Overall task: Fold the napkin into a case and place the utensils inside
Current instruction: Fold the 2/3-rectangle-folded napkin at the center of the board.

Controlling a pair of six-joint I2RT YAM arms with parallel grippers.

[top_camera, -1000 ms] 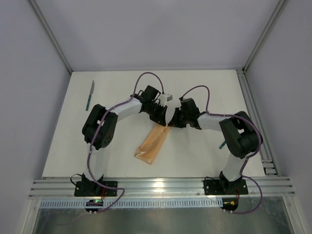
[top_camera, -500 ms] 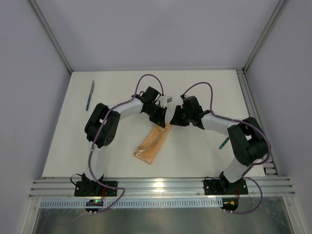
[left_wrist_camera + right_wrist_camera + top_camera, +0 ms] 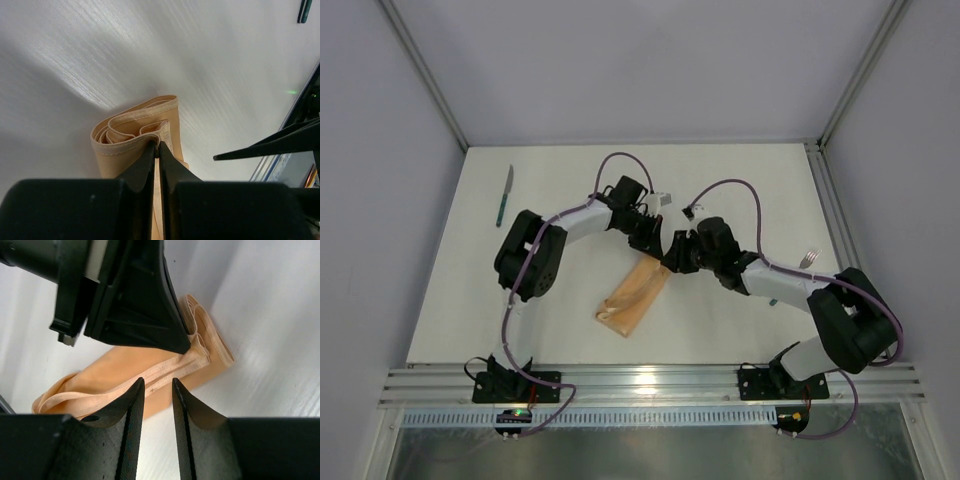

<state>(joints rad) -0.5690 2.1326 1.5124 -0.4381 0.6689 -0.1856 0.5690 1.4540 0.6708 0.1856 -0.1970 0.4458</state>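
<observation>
The peach-orange case [image 3: 633, 295] lies slanted on the table, its far end open in loops [image 3: 131, 129]. My left gripper [image 3: 654, 247] is shut on the upper hem of that open end [image 3: 156, 145]. My right gripper [image 3: 673, 260] is open by a narrow gap just over the hemmed edge next to it [image 3: 158, 383], holding nothing. The left fingers [image 3: 145, 305] show above it, pinching the cloth [image 3: 115, 372]. The knife [image 3: 505, 195] lies at the far left; the fork's handle shows in the left wrist view [image 3: 304, 10]. The fork's silver tines [image 3: 807, 258] peek out behind my right arm; the end of its handle shows on the near side.
A metal rail [image 3: 640, 385] runs along the table's near edge. Frame posts [image 3: 850, 90] and grey walls enclose the back and sides. My two wrists sit close together above the case's far end.
My right gripper drew back, then rose over the case's open end as its elbow swung out right, uncovering the fork's tines. The left gripper kept its hold.
</observation>
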